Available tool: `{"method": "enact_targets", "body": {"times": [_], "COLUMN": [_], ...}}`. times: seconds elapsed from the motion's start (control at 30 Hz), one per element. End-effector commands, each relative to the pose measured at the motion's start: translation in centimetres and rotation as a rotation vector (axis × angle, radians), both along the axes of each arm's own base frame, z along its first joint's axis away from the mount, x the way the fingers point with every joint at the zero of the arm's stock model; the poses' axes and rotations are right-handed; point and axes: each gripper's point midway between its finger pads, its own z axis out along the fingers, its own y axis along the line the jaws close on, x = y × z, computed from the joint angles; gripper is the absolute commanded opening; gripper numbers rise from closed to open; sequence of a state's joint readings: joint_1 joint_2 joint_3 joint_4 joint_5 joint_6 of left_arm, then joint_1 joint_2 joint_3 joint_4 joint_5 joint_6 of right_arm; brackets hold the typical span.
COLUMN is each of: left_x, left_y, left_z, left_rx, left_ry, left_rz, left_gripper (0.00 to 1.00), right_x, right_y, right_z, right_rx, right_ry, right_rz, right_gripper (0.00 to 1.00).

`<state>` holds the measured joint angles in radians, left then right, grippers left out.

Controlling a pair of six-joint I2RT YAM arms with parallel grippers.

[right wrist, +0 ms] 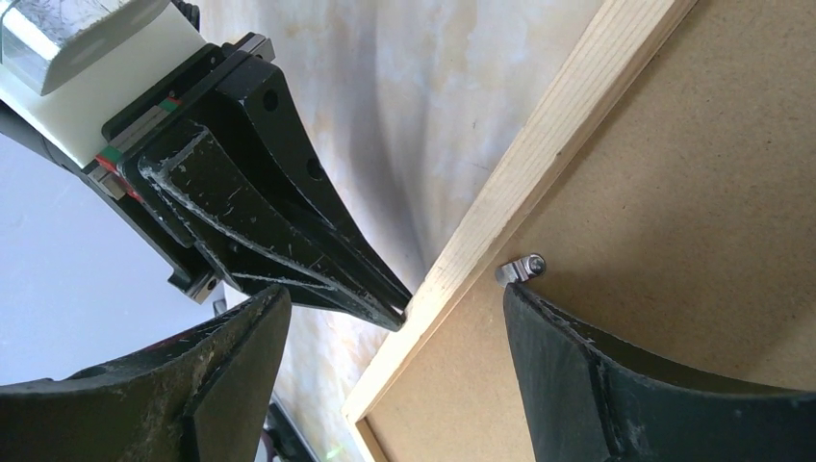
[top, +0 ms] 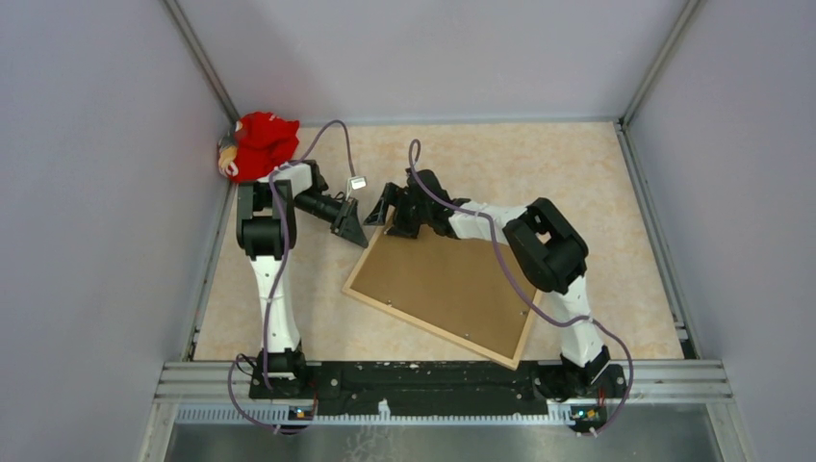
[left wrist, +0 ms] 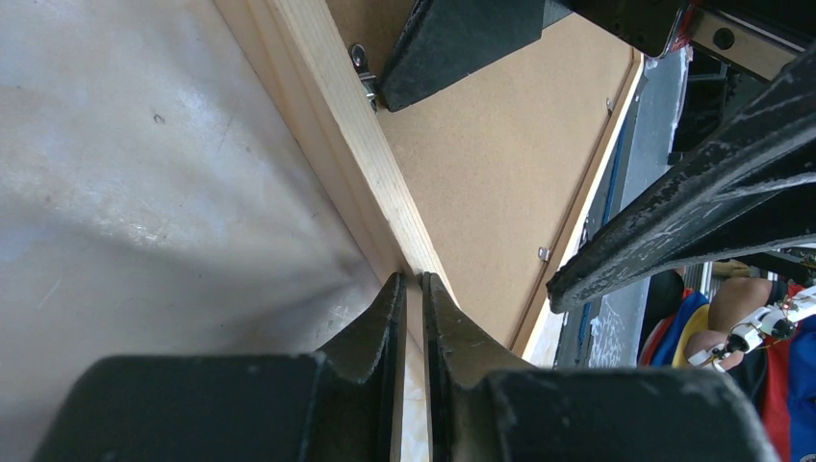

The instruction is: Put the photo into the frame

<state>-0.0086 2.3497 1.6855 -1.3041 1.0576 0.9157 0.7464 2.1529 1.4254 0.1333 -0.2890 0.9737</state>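
Observation:
The frame lies back up and askew on the table, its brown backing board filling it. The photo is hidden. My left gripper is shut to a thin slit, its tips against the outer side of the light-wood rail near its middle, with nothing between the fingers. My right gripper is open and straddles that same rail. One of its fingers rests on the board beside a small metal tab, the other hangs over the table.
A red plush toy sits in the far left corner against the wall. Grey walls close in the table on three sides. A metal rail with the arm bases runs along the near edge. More metal tabs hold the board.

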Motion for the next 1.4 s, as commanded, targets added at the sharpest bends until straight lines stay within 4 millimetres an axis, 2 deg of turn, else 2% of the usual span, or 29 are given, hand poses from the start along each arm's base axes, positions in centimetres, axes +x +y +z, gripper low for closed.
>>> {"method": "enact_targets", "body": {"times": [0.0, 0.67, 0.8, 0.93, 1.0, 1.07, 1.2, 1.37], "left_x": [0.0, -0.3, -0.3, 0.1, 0.4, 0.6, 0.6, 0.7], "left_y": [-0.6, -0.7, -0.7, -0.6, -0.4, -0.3, -0.2, -0.2], "left_z": [-0.5, -0.4, -0.3, 0.0, 0.3, 0.3, 0.4, 0.5], "left_rx": [0.004, 0.004, 0.007, 0.010, 0.013, 0.013, 0.013, 0.009], "left_ry": [-0.062, -0.066, -0.069, -0.076, -0.085, -0.086, -0.088, -0.087], "left_rz": [-0.039, -0.051, -0.053, -0.049, -0.044, -0.040, -0.038, -0.034], "left_gripper": [0.15, 0.14, 0.14, 0.13, 0.13, 0.13, 0.13, 0.13], "right_x": [0.6, 1.6, 1.7, 1.9, 2.3, 2.9, 4.6, 6.5], "right_y": [0.9, 1.3, 1.3, 1.2, 0.3, -1.3, -5.3, -9.8], "right_z": [-0.5, -1.1, -0.3, 2.6, 5.4, 7.2, 7.7, 6.0], "right_rx": [-0.008, -0.023, -0.018, 0.013, 0.032, 0.016, -0.089, -0.253], "right_ry": [-0.018, -0.027, -0.048, -0.099, -0.153, -0.201, -0.249, -0.275], "right_rz": [-0.024, -0.064, -0.059, -0.033, -0.035, -0.054, -0.101, -0.152], "right_gripper": [0.81, 0.81, 0.81, 0.82, 0.84, 0.86, 0.88, 0.88]}}
